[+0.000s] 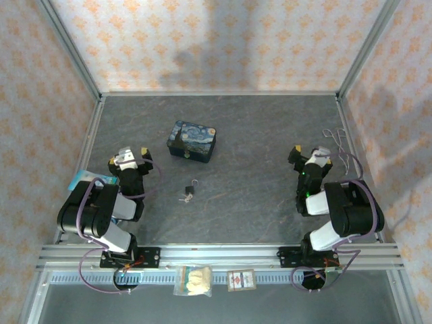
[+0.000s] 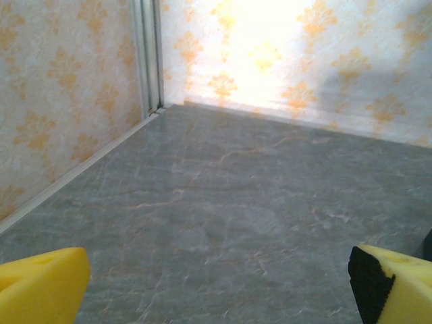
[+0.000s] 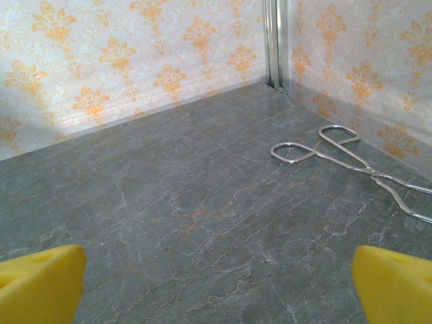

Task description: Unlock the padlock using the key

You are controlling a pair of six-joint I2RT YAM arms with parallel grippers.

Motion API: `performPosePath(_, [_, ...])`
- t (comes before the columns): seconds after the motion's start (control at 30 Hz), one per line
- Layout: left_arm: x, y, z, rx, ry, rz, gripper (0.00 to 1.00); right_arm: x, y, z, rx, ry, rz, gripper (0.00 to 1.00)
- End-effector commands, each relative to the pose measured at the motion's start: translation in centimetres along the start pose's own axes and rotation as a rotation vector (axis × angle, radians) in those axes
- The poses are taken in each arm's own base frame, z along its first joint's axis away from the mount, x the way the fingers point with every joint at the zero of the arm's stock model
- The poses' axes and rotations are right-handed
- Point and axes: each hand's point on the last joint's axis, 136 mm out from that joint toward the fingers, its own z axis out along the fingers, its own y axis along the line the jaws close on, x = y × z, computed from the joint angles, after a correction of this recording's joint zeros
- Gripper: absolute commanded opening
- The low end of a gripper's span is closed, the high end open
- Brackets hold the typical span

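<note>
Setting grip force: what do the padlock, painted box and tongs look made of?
Padlock: dark body, thin silvery shackle, probably metal; too small to be sure. Painted box: printed blue-and-yellow surface, perhaps tin or coated wood, can't tell which. Tongs: bright, mirror-like wire, likely polished steel.

Starry-night box (image 1: 192, 141) sits far, left of centre, on the grey table (image 1: 270, 196). Wire tongs (image 3: 370, 173) far right. Bag (image 1: 192, 279) and card (image 1: 241, 279) on near rail.
</note>
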Motion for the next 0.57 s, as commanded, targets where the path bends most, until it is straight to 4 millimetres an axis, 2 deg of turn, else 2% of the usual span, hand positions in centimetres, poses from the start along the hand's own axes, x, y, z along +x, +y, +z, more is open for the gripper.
performPosePath(0.0, [-1.47,-0.83,0.38,0.045,-0.043,-0.009,0.99,-1.33,0.32,0.06,-0.01,-0.047,0.013,1.0])
performPosePath(0.07, [-2.09,-0.78,0.16,0.047,-0.079,-0.016,0.99,-1.36,0.37,0.05,-0.012,-0.047,0.013,1.0])
performPosePath(0.5, [-1.98,-0.83,0.53,0.039,-0.065,-0.015,0.99,-1.37,0.28,-0.06,-0.011,-0.049,0.014,1.0])
performPosePath(0.53, [-1.48,-0.84,0.7,0.036,-0.042,-0.005,0.99,-1.31,0.31,0.03,-0.011,-0.046,0.013,1.0])
